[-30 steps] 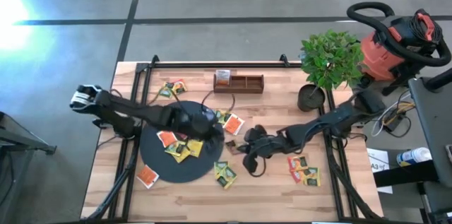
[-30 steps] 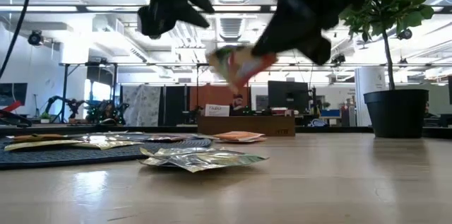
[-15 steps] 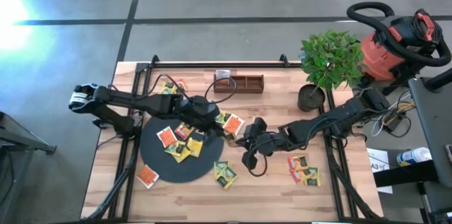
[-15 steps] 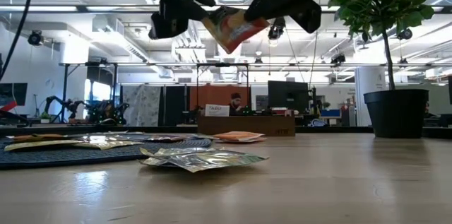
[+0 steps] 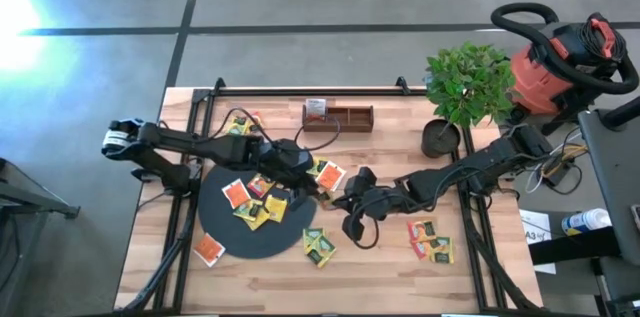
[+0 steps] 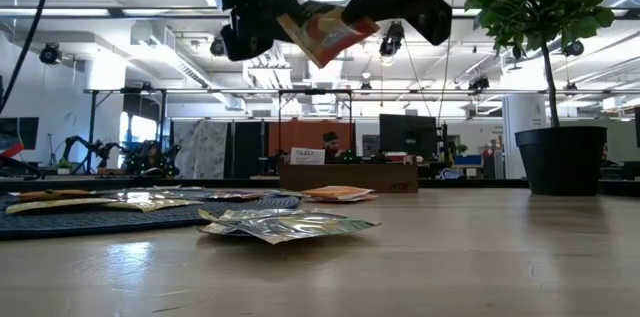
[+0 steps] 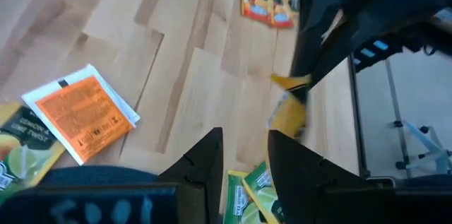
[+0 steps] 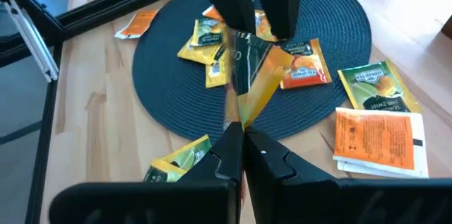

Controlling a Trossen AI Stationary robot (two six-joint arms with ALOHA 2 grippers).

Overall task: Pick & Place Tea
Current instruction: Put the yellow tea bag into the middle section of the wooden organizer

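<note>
My right gripper (image 5: 342,197) is shut on an orange-and-yellow tea packet (image 8: 253,75), held high above the table between the black disc (image 5: 222,229) and the table's middle. My left gripper (image 5: 303,177) hangs open close by. Its fingertips (image 7: 212,143) point at the packet (image 7: 289,107) and stand just short of it, touching nothing. Several tea packets (image 5: 250,205) lie flat on the disc. Others lie on the wood: a green pair (image 5: 318,247), an orange one (image 5: 328,174), and a group (image 5: 428,237) at the right. My right gripper pinches the packet's near end (image 8: 244,119) between its two fingertips. The fingers slant down from the table's right side. The packet (image 6: 325,32) sticks out beyond the fingertips, tilted and lifted clear of the table.
A brown wooden compartment tray (image 5: 338,115) stands at the far edge, with a potted plant (image 5: 455,97) at the far right. More packets lie at the far left (image 5: 240,125) and beside the disc's near left (image 5: 208,249). Black rails run along the table's left and right sides.
My right gripper has risen, carrying the packet well up from the table. My left gripper has rolled about its own axis, and it stays open. Over the last half second the packet has stayed at the same height.
</note>
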